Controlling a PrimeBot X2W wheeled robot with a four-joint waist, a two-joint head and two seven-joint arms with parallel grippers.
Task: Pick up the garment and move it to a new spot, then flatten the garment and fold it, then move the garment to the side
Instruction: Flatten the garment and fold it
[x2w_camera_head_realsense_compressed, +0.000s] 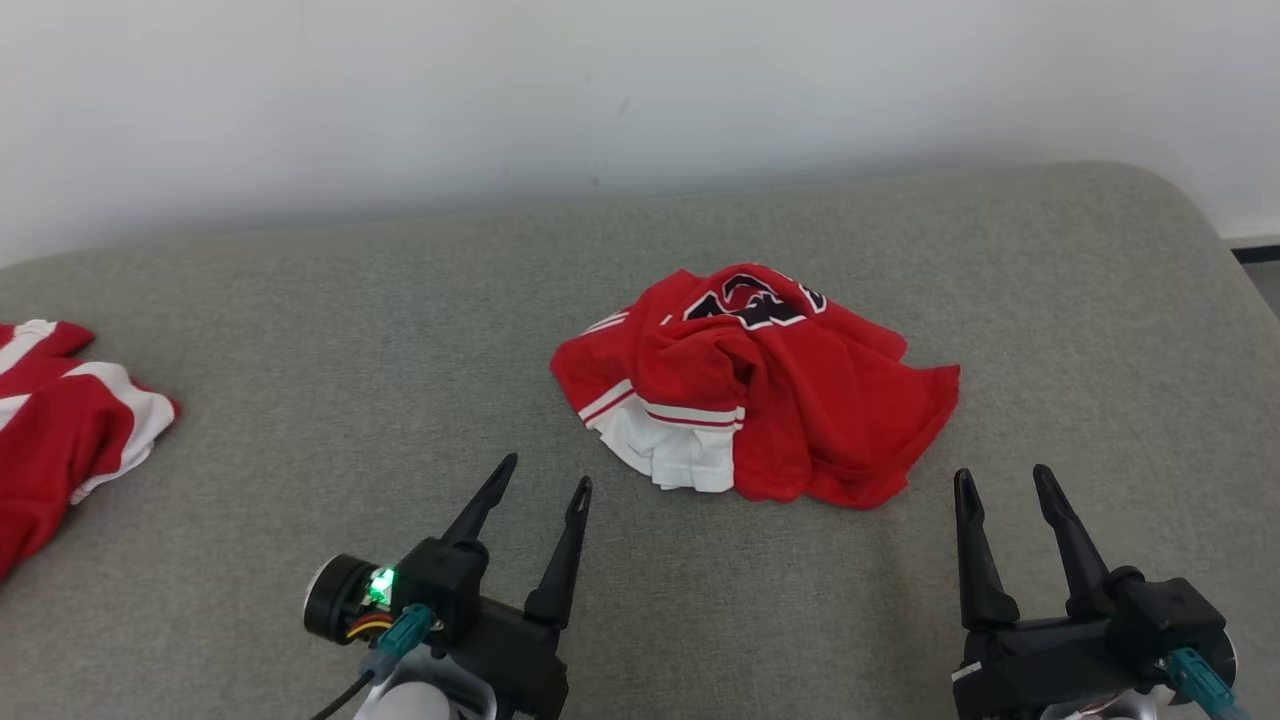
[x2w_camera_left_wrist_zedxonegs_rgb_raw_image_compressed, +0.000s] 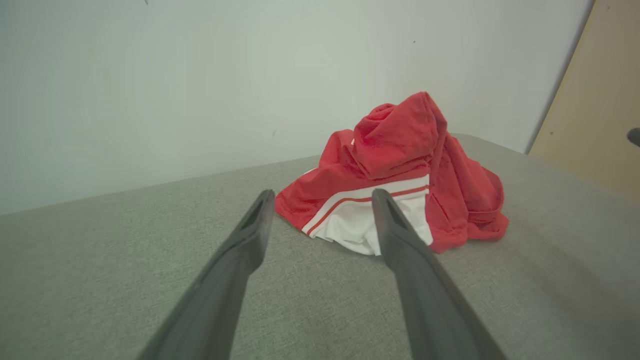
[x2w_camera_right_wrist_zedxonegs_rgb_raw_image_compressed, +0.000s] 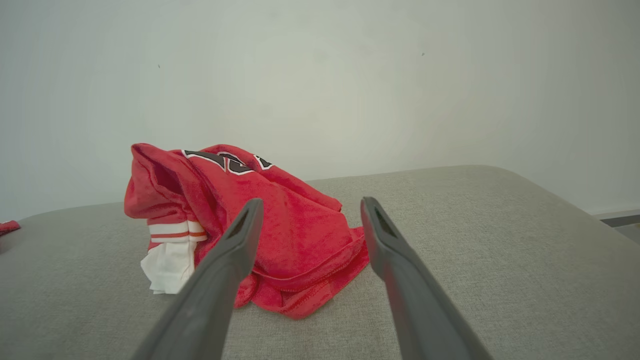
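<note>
Your left gripper (x2w_camera_head_realsense_compressed: 545, 485) and right gripper (x2w_camera_head_realsense_compressed: 1003, 478) stand spread, empty; the crumpled red-and-white jersey garment (x2w_camera_head_realsense_compressed: 760, 385) looks soft and light, so pinch its raised top fold.

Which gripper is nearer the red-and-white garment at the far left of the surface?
Left. The left gripper sits right of the red-and-white garment, apart from it; the right gripper is much farther right, past the crumpled red jersey.

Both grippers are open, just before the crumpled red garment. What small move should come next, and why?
Probably reach the left gripper forward onto the white hem of the garment and close there. Both it and the right gripper stand open, holding nothing, short of the heap, which lies crumpled on the grey pad; the hem lies nearest the left gripper.
</note>
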